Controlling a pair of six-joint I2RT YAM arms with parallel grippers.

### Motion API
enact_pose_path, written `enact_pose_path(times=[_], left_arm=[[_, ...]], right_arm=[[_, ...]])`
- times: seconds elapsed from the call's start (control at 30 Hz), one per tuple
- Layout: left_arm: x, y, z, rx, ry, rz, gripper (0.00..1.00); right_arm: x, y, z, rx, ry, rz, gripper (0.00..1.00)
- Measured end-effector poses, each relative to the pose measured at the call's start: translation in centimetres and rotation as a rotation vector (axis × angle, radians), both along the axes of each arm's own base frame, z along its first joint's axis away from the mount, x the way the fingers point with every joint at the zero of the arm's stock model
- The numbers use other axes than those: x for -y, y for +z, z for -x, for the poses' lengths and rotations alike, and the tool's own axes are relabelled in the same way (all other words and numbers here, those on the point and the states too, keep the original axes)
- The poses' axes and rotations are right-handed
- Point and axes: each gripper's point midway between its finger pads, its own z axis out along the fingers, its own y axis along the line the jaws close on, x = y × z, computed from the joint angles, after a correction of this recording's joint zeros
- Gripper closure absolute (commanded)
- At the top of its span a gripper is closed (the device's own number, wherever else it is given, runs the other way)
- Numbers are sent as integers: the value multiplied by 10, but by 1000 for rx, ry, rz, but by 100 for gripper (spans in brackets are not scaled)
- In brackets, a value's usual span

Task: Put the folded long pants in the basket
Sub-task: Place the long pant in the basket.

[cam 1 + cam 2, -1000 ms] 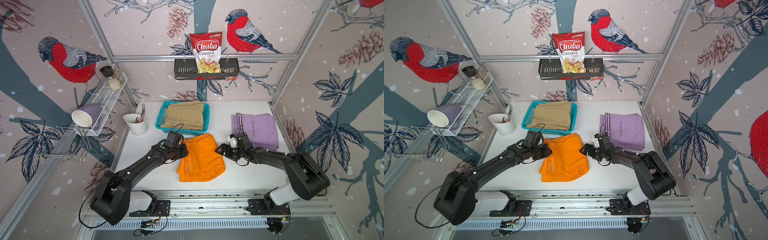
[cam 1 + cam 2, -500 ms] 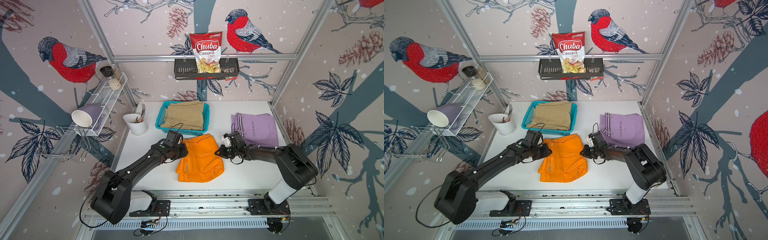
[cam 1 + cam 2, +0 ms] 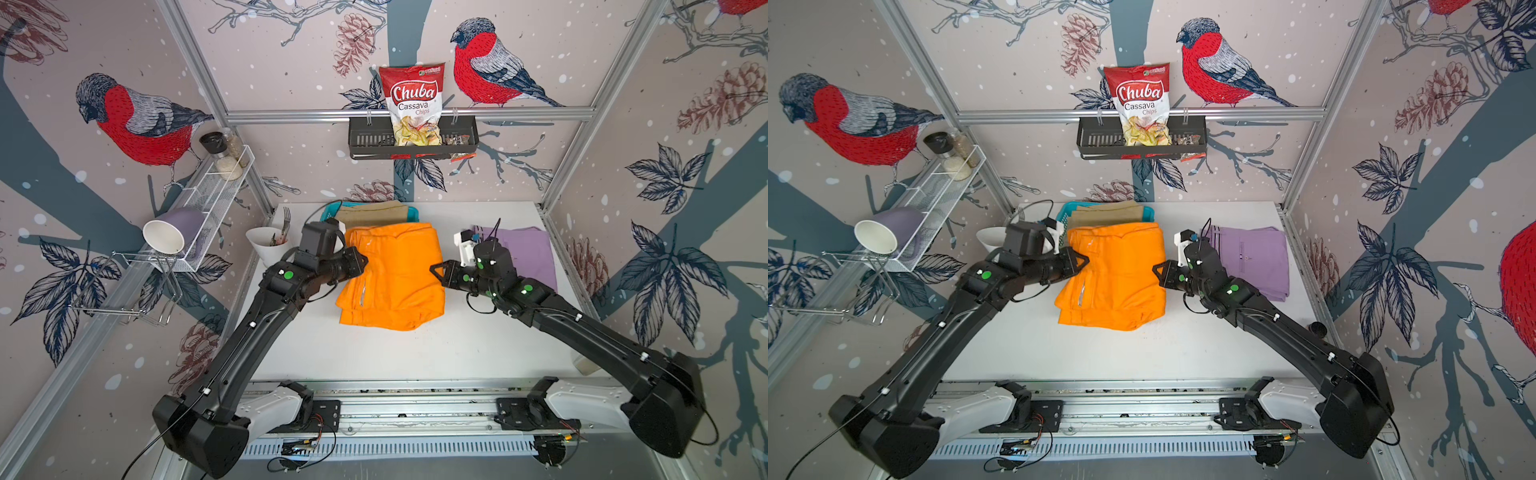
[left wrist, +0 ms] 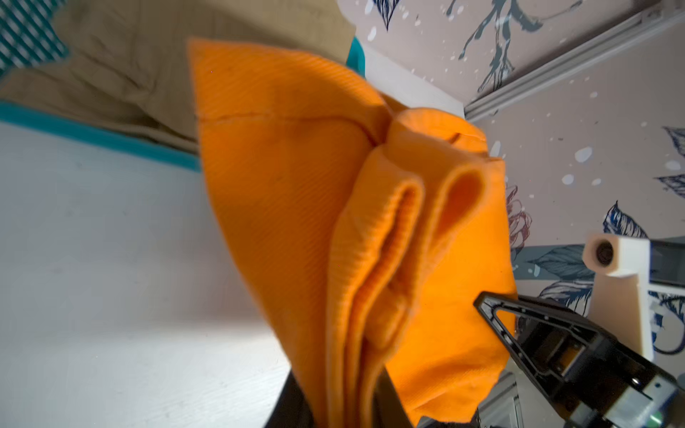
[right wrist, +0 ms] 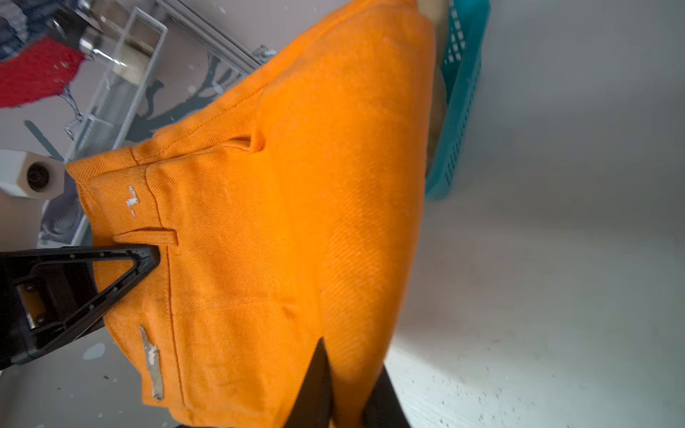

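Both grippers hold the folded orange long pants (image 3: pixel 395 274) (image 3: pixel 1117 274) above the table, just in front of the teal basket (image 3: pixel 411 212) (image 3: pixel 1148 212). My left gripper (image 3: pixel 361 262) (image 4: pixel 344 389) is shut on their left edge. My right gripper (image 3: pixel 434 268) (image 5: pixel 348 370) is shut on their right edge. The pants sag between the two and hide the basket's front. Folded beige pants (image 3: pixel 374 212) (image 4: pixel 148 55) lie in the basket. Folded lilac pants (image 3: pixel 528 249) (image 3: pixel 1254 257) lie flat at the table's right, behind my right arm.
A white cup with cutlery (image 3: pixel 268 245) stands left of the basket. On the left wall hangs a white wire rack (image 3: pixel 216 195) with a purple mug (image 3: pixel 174 230) and jars. A black shelf tray (image 3: pixel 365 143) holding a chips bag (image 3: pixel 411 104) is on the back wall.
My right gripper has shut on the orange pants' right edge. Both arms have then raised the pants off the table and carried them toward the basket.
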Motion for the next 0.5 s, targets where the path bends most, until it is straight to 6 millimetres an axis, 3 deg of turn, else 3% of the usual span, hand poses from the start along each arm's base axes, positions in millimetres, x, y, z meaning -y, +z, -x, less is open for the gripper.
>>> enact_pose_path(times=[0.07,0.2,0.5], left_arm=[[-16,7,-23,-17,54,13,100],[-32,4,-67,-87,83,22,100],[-29,-3,-175,-139,96,6,100]], right_arm=[[-10,17,-14,14,-13,-17,100],[-23,29,-40,33,-49,-1,100],[-42,11,-148,28,-141,56,100]])
